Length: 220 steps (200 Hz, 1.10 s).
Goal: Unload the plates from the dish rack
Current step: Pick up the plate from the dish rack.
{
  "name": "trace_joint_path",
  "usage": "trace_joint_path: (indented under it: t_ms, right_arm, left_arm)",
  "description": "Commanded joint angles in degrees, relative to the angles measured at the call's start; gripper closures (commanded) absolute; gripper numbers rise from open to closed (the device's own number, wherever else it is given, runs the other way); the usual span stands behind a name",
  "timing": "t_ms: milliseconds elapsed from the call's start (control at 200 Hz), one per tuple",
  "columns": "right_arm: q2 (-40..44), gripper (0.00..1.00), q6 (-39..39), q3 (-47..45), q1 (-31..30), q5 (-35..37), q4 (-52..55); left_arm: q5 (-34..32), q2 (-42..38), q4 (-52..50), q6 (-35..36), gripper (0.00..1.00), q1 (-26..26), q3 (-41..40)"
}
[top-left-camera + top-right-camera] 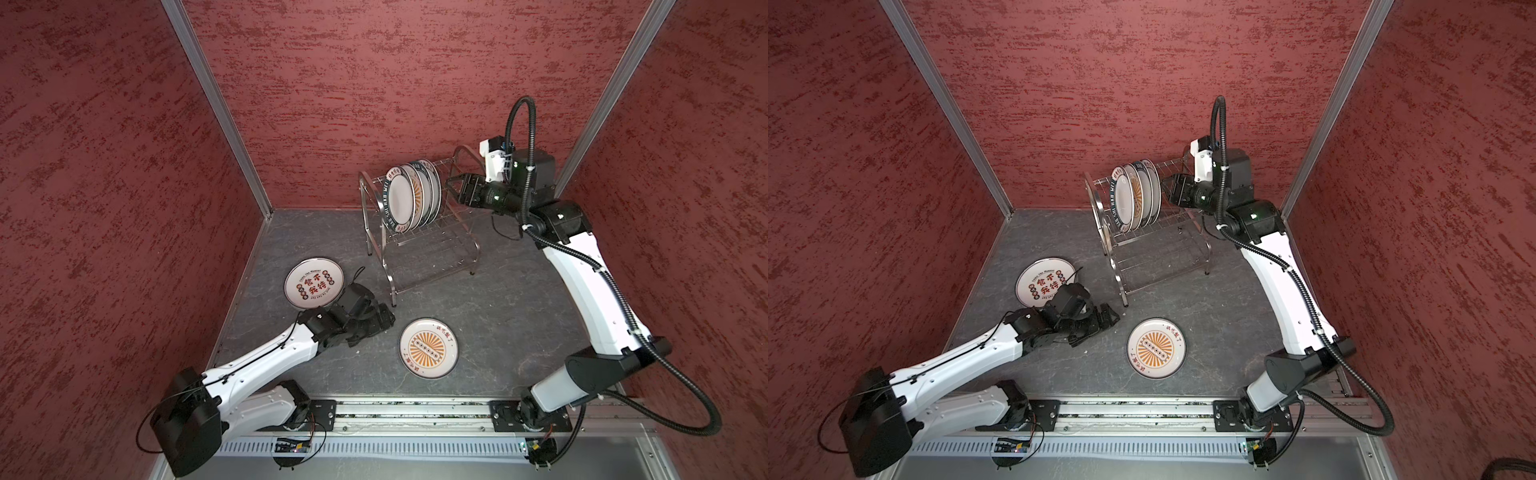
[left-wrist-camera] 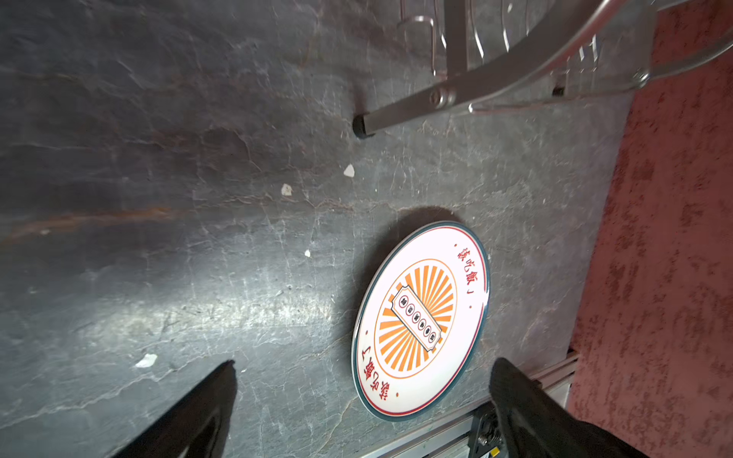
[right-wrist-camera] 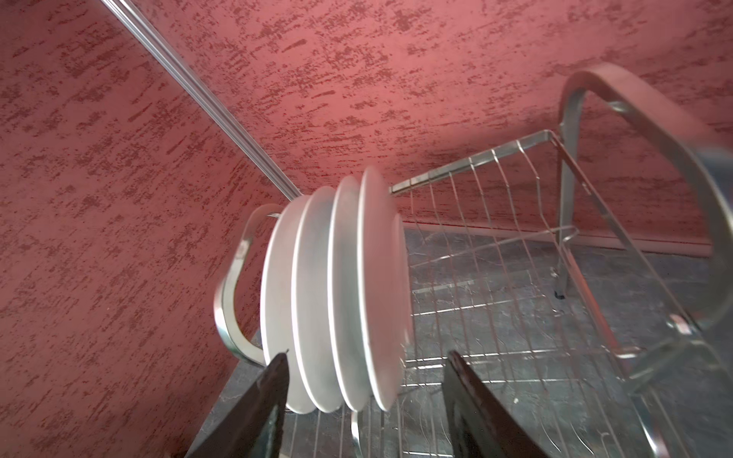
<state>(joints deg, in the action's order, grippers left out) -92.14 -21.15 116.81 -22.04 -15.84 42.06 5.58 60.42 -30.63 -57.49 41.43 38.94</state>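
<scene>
While L gripper (image 2: 365, 361) is spread & empty, open table (image 2: 198, 238) lies by sunburst plate (image 2: 420, 317). R gripper (image 3: 368, 353), spread too, is near edges of plates (image 3: 337, 285) in dish rack (image 3: 565, 190).

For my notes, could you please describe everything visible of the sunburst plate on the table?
The sunburst plate is round, glossy white, seemingly ceramic, with a teal edge, red ring, red Chinese characters and orange rays around a ticket-shaped emblem. It lies flat, face up, on the grey stone-look table, touching nothing else.
</scene>
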Motion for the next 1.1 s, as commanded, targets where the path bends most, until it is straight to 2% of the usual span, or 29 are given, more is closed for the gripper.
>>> trace_joint_path:
  t_ms: [0, 205, 556, 917, 1097]
  right_arm:
    - [-3.28, 0.42, 2.36, 5.72, -1.31, 2.73, 5.04]
    - [-9.02, 0.5, 3.74, 12.76, -2.37, 6.55, 9.29]
    - [-12.02, 0.58, 4.38, 15.56, -2.46, 8.36, 11.73]
    - [-18.62, 0.58, 7.5, 25.6, -3.59, 9.17, 20.24]
    - [-20.25, 0.59, 8.49, 26.4, -4.93, 12.45, 21.89]
  left_arm:
    - [-0.53, -4.28, -0.45, -2.56, 0.01, -2.42, -4.04]
    - [-2.04, -9.46, -1.5, -2.74, 0.01, -4.29, -6.39]
    - [-1.72, -8.92, -1.33, -1.66, 0.01, -4.5, -6.35]
    - [-1.6, -7.97, -2.46, 0.26, 0.01, -4.38, -4.53]
    - [-2.58, -6.91, -4.8, 2.47, 0.01, -4.44, -1.07]
